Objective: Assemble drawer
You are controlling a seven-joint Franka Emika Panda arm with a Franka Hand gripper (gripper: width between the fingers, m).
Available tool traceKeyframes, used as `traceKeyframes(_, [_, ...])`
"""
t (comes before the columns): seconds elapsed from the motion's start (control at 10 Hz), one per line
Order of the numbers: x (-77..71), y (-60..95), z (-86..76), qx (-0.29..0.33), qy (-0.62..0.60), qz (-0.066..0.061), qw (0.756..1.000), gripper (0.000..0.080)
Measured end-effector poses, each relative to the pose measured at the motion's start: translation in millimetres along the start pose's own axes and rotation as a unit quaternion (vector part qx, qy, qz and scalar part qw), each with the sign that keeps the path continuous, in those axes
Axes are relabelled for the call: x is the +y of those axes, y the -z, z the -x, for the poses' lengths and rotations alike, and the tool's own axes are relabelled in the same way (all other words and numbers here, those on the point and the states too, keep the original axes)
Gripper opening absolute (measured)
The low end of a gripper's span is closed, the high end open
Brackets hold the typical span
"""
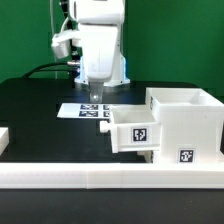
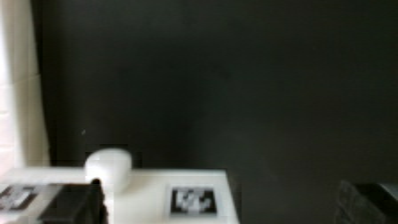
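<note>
The drawer's large white casing stands at the exterior view's right, with a tag low on its front. One shallow white tray, tagged on its face, sticks out of the casing's left side. I cannot make out a second tray. My gripper hangs over the dark table in front of the marker board, well left of and behind the tray. In the wrist view the gripper is open and empty, with its dark fingers wide apart over the drawer's edge and the dark table. The drawer shows at the bottom of the wrist view.
A long low white border bar runs along the table's front, and another white bar end is at the left. A white bar also edges the wrist view. A white rounded piece sits by one finger; it is the tray's knob.
</note>
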State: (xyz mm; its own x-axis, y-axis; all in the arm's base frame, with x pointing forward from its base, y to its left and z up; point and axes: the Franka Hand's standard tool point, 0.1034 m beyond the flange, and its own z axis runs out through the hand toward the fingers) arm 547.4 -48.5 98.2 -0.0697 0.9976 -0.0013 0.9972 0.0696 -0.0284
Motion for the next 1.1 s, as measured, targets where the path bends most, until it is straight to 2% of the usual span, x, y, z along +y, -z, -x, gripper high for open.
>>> traceKeyframes(0.2, [-4.1,-23.3,8.3,0.01,0.007,-0.005,1.0,0.0649])
traceKeyframes(0.4, [-8.4,-39.4,4.7,0.017,0.006,-0.011,1.0,0.0649])
traceKeyframes(0.6, [-6.5,-41.6,-1.8,0.02,0.006,-0.015,1.0,0.0649])
traceKeyframes(0.9, [8.3,-39.5,-17.5,0.02,-0.011,-0.02,1.0,0.0649])
traceKeyframes(1.1, [10.6,-41.0,-38.8,0.022,-0.018,-0.022,0.999,0.0649])
